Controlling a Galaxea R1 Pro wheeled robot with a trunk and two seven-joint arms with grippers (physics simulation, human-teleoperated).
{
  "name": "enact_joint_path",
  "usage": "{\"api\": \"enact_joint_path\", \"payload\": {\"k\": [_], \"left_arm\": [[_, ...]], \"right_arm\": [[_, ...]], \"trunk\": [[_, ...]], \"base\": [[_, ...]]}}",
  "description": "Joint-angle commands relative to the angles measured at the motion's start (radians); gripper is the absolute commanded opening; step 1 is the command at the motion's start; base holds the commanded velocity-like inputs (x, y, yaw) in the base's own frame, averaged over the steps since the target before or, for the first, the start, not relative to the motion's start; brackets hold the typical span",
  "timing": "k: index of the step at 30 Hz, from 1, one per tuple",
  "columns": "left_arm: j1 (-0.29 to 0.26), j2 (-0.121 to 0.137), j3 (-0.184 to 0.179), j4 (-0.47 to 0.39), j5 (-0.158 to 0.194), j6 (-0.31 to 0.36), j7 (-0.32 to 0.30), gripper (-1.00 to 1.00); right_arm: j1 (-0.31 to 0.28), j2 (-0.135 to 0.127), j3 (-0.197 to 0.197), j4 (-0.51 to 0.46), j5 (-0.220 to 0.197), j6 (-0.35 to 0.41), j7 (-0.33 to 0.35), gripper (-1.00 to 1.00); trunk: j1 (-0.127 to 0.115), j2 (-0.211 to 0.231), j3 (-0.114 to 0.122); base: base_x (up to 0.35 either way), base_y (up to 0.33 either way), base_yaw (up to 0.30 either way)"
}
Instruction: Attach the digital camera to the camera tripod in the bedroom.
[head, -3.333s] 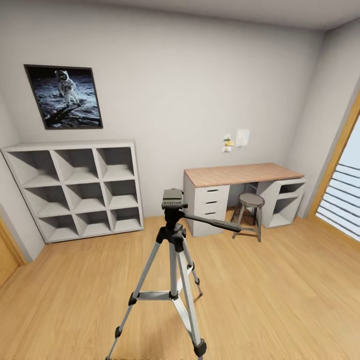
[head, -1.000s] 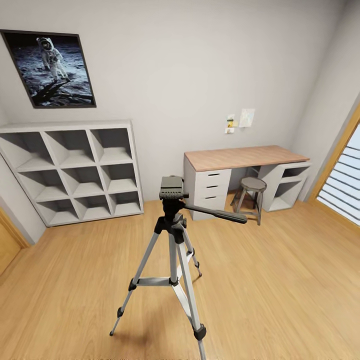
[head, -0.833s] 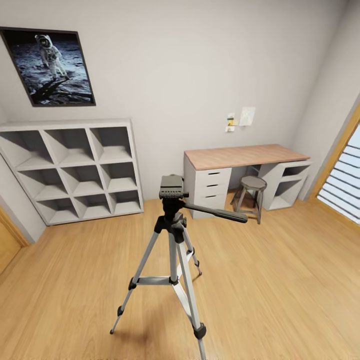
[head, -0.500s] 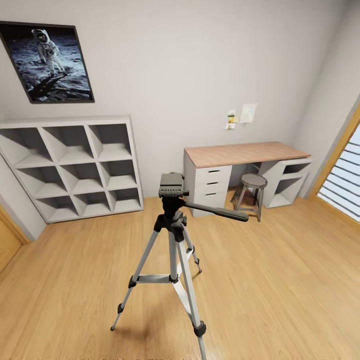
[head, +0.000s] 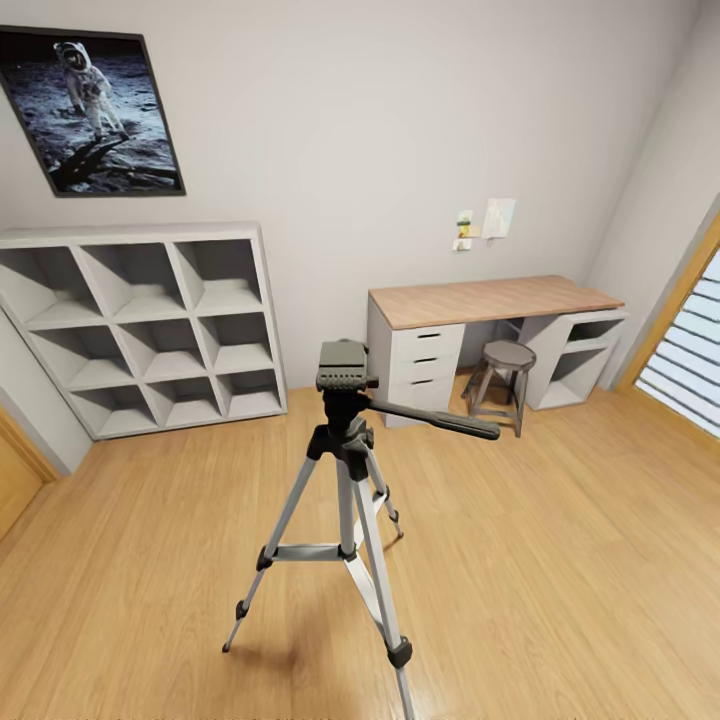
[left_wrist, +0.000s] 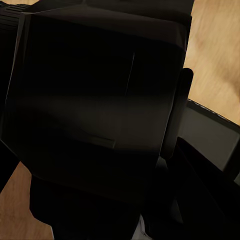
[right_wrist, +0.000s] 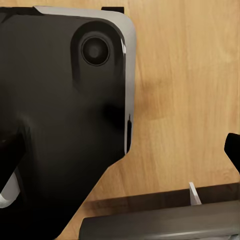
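On the light wood floor (head: 560, 560), mid-room, I see the silver-legged, black-headed camera tripod (head: 345, 470) upright before the wood-topped desk (head: 490, 300); I cannot tell either hand's state.

Walls: plain white, astronaut picture (head: 92, 112) hung upper left.
Floor: light wood (head: 560, 560).
Furniture: white cube shelf (head: 140, 330), wood-topped desk (head: 490, 300), round stool (head: 508, 357).
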Motion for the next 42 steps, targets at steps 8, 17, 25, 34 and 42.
{"api": "enact_joint_path", "payload": {"k": [8, 17, 25, 34, 42], "left_arm": [[0.000, 0.000, -0.009, 0.000, 0.009, -0.003, -0.002, -1.00], [0.000, 0.000, -0.009, 0.000, 0.009, -0.003, -0.002, -1.00], [0.000, 0.000, -0.010, 0.000, 0.009, -0.003, -0.002, -1.00], [0.000, -0.007, -0.008, -0.001, 0.006, -0.002, -0.002, -1.00], [0.000, -0.003, -0.008, 0.000, 0.007, -0.003, -0.002, -1.00]], "right_arm": [[-0.001, 0.001, -0.009, 0.001, 0.009, -0.004, 0.004, 1.00], [-0.001, 0.000, -0.009, 0.000, 0.009, -0.003, 0.003, 1.00], [-0.001, 0.000, -0.007, 0.001, 0.009, -0.002, 0.004, 1.00], [-0.001, 0.002, -0.007, 0.001, 0.011, -0.002, 0.004, 1.00], [-0.001, 0.002, -0.006, 0.001, 0.011, -0.002, 0.005, 1.00]], "trunk": [[0.000, -0.001, -0.002], [0.000, -0.001, -0.002], [0.000, -0.001, -0.002], [0.000, -0.001, -0.002], [0.000, -0.001, -0.002]], "base": [[0.000, 0.000, 0.000], [0.000, 0.000, 0.000], [0.000, 0.002, 0.000], [0.000, 0.177, 0.000], [0.000, 0.020, 0.000]]}}
